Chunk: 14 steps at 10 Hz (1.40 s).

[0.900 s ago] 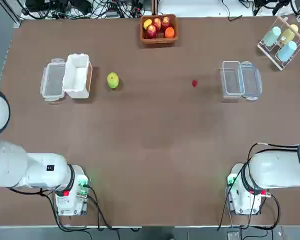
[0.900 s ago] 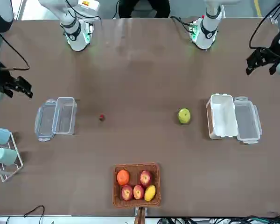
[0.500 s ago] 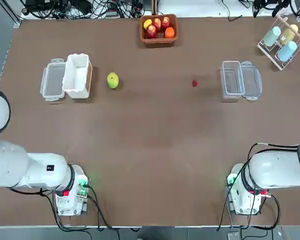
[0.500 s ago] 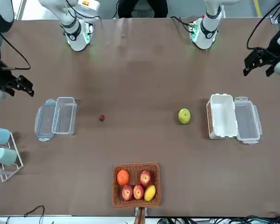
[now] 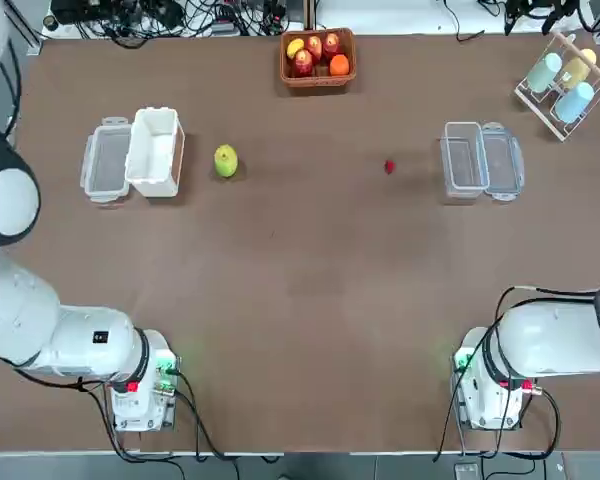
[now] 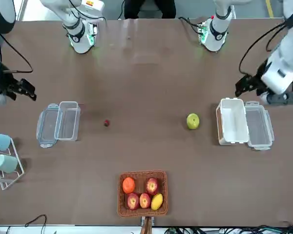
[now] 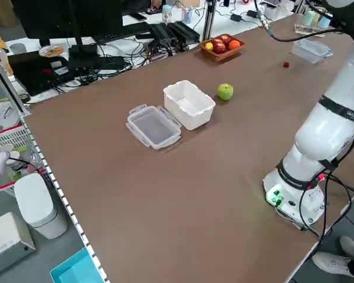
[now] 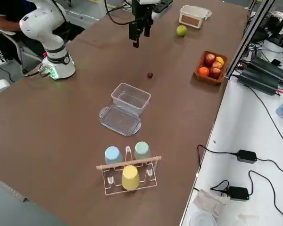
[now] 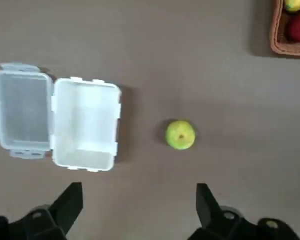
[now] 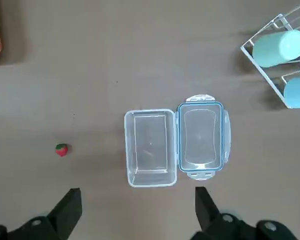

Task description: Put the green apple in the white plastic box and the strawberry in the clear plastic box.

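With left gripper [image 9: 140, 199] wide open and empty, hovers fingers-down above the left half of the table. With right gripper [image 10: 139, 201], likewise wide open and empty, hangs over the right half. Seen from overhead, count one green apple [image 5: 226, 161], with one white plastic box [image 5: 155, 152] at its nine o'clock; one strawberry [image 5: 389, 167], with one clear plastic box [image 5: 466, 160] at its three. Toward one o'clock from the green apple, find one wicker basket [image 5: 317, 83]: three red apples [image 6: 152, 185], one orange [image 6: 128, 185], one yellow fruit [image 6: 156, 201]. At the strawberry's two o'clock, count three cups [image 8: 130, 178] in one rack [image 8: 129, 163]. Looks round and yellow-green, on bare table.
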Each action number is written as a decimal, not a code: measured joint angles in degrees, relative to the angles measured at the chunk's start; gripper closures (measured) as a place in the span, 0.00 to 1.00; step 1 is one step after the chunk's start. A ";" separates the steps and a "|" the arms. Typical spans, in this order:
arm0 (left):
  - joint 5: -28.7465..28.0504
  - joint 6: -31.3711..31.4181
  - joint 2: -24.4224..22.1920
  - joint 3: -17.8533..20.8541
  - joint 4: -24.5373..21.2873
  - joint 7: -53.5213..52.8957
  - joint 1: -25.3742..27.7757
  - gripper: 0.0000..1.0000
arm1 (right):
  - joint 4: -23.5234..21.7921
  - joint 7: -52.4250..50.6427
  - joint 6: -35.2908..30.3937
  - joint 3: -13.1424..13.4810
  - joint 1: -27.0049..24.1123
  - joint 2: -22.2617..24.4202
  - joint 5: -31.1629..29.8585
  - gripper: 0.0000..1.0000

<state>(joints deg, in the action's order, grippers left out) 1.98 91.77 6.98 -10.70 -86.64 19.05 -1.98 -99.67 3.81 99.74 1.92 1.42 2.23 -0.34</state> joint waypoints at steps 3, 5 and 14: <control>-1.83 7.56 2.82 -2.31 -5.50 8.03 -2.34 0.00 | -0.66 9.66 4.58 -0.17 5.89 -3.58 0.10 0.00; -2.34 15.85 3.19 -2.68 -12.79 12.95 -5.03 0.00 | -3.53 14.44 11.82 -0.26 9.13 -7.86 0.23 0.00; -2.37 43.02 4.72 -4.15 -38.12 19.49 -5.40 0.00 | -22.55 20.64 47.98 -0.27 20.94 -21.64 1.33 0.00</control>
<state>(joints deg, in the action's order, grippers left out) -0.40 134.79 11.70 -14.85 -124.76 38.54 -7.38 -122.22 24.45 147.72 1.66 22.36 -19.40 1.00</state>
